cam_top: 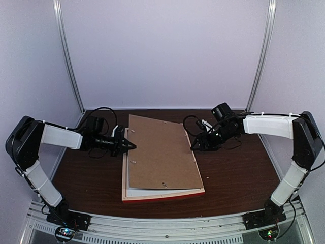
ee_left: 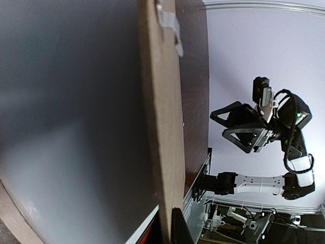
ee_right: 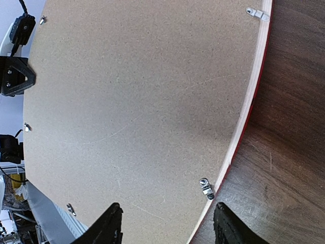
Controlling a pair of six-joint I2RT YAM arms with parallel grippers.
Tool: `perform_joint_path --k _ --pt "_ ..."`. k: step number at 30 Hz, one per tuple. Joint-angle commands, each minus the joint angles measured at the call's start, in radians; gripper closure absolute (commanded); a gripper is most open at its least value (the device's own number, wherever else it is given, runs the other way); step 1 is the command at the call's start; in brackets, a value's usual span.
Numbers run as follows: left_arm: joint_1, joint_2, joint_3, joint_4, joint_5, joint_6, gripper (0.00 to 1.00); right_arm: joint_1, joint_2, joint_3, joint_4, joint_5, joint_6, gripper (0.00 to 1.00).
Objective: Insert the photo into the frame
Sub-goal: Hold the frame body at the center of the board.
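Note:
The frame (cam_top: 163,195) lies face down mid-table, its pale wood back up and a red edge showing along the front and in the right wrist view (ee_right: 250,109). A plain brown backing board (cam_top: 160,152) rests askew on top of it, over a white layer (cam_top: 136,192). The photo is hidden. My left gripper (cam_top: 131,146) is shut, its tip at the board's left edge; only one dark finger (ee_left: 179,229) shows in its own view. My right gripper (ee_right: 170,226) hangs open just above the board's right edge (ee_right: 152,101), a metal clip (ee_right: 206,188) between its fingers.
Several small metal clips (ee_right: 255,12) sit along the board's edges. Dark wooden table (cam_top: 233,178) surrounds the frame, with a metal rail (cam_top: 167,229) at the near edge and white walls behind. A blurred grey surface (ee_left: 71,127) fills the left part of the left wrist view.

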Motion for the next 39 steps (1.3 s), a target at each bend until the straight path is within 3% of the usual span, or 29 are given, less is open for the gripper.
perform_joint_path --k 1,8,17,29,39 --pt "-0.003 -0.020 0.030 -0.134 -0.050 0.136 1.00 -0.005 0.021 0.009 -0.012 0.055 -0.005 0.39" --pt "-0.003 -0.014 0.026 -0.168 -0.069 0.153 1.00 -0.005 0.056 0.025 -0.015 0.145 0.000 0.39" --pt "-0.003 -0.012 0.018 -0.204 -0.108 0.183 1.00 -0.002 0.126 0.052 0.032 0.140 0.007 0.39" --pt "-0.003 -0.001 0.030 -0.271 -0.154 0.227 1.00 -0.002 0.234 0.128 0.042 0.200 0.007 0.53" --pt "-0.002 0.008 0.036 -0.311 -0.183 0.255 1.00 -0.002 0.280 0.142 0.050 0.200 -0.004 0.58"
